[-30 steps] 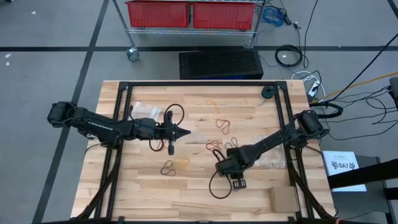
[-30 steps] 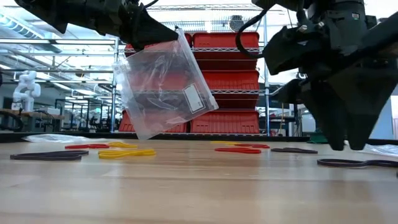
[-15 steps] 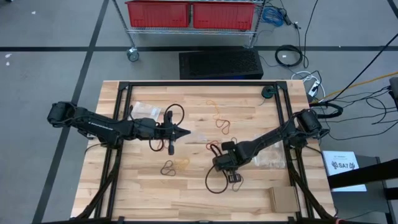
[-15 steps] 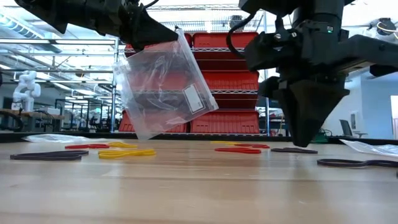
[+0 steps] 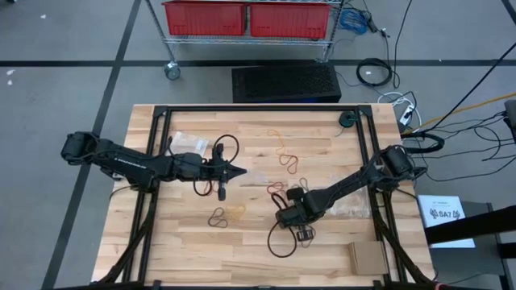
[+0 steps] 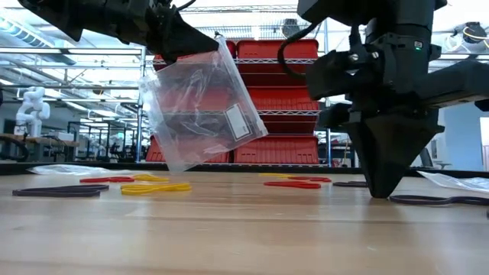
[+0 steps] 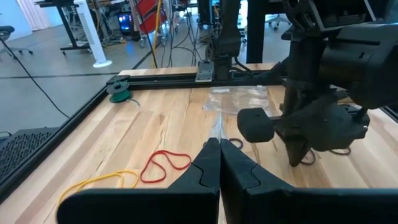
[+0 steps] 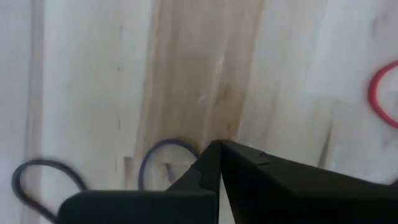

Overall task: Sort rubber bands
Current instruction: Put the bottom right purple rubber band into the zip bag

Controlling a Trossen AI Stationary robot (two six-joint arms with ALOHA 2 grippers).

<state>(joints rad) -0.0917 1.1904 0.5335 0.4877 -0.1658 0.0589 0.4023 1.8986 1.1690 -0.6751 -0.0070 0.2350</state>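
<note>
The right claw point(image 6: 380, 189), fingers together, is pressing its tip on the table point(image 5: 193, 258) beside a black rubber band point(image 8: 163, 159), lying toward seven o'clock of it in the wrist view; whether it is pinched, I cannot tell. The left claw point(image 5: 239, 171) is clamping a clear bag point(image 6: 200, 107) at nine o'clock.

My rubber bands point(image 5: 284, 159) lie flat and scattered over the middle of the tabletop: thin floppy loops, red and yellow-tan toward the far side, a black point(image 5: 217, 217) and a yellow one point(image 5: 235, 213) touching nearer, another black loop point(image 8: 163, 160) just beside my right pincer's point(image 8: 219, 144) closed tips
</note>
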